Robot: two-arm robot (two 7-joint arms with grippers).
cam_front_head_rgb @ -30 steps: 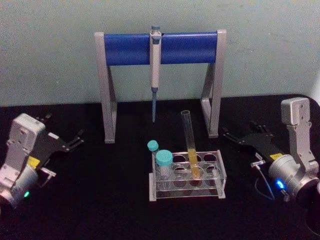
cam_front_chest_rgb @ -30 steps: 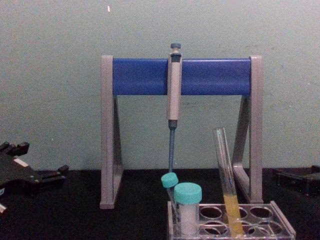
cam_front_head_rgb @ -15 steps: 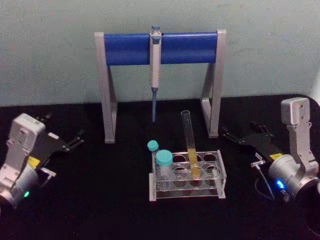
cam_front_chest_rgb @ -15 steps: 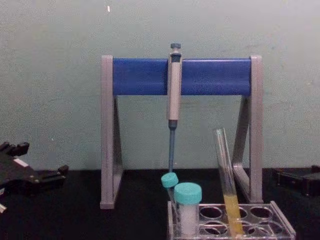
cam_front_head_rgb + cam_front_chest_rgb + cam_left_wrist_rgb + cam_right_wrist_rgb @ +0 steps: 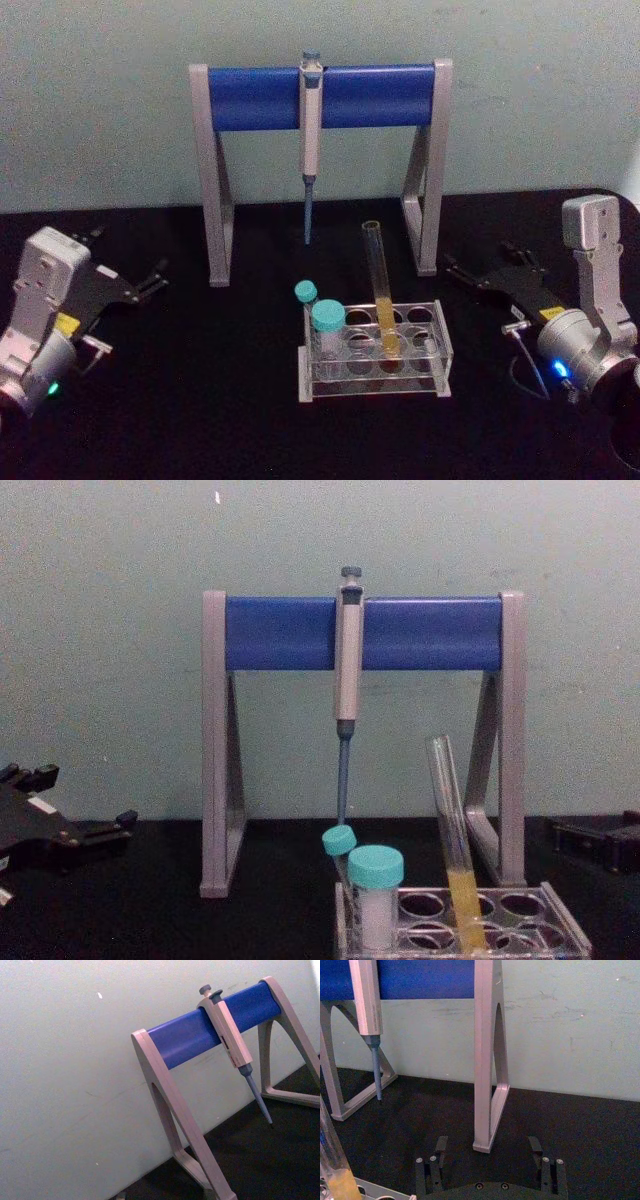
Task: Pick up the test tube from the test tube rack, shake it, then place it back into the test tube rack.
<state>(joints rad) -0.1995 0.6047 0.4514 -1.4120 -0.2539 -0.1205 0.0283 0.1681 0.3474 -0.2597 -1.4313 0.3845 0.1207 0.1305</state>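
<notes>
So from my seat, the test tube (image 5: 380, 290) is sitting in the test tube rack (image 5: 440, 340) mid-surface, leaning a bit, yellow-orange liquid in its lower part. Neither arm is anywhere close. The right end effector (image 5: 458, 272) is parked well off to the rack's right, low over the black surface (image 5: 200, 400), fingers spread apart and holding nothing. The left end effector (image 5: 150, 280) is way out on the left; it's open.

The right wrist cam gives me the two spread fingers (image 5: 440, 1146) with just the tube's middle and a rack corner at the frame edge. The chest cam shows the tube's lean side-on.

Other stuff: a short teal-capped vial (image 5: 327, 335) and a thin teal-capped tube (image 5: 305, 292) share the rack's left end. Behind stands the grey-and-blue pipette stand (image 5: 320, 97) with a pipette (image 5: 310, 120) hanging off it. Nothing sits between the right end effector and the tube.
</notes>
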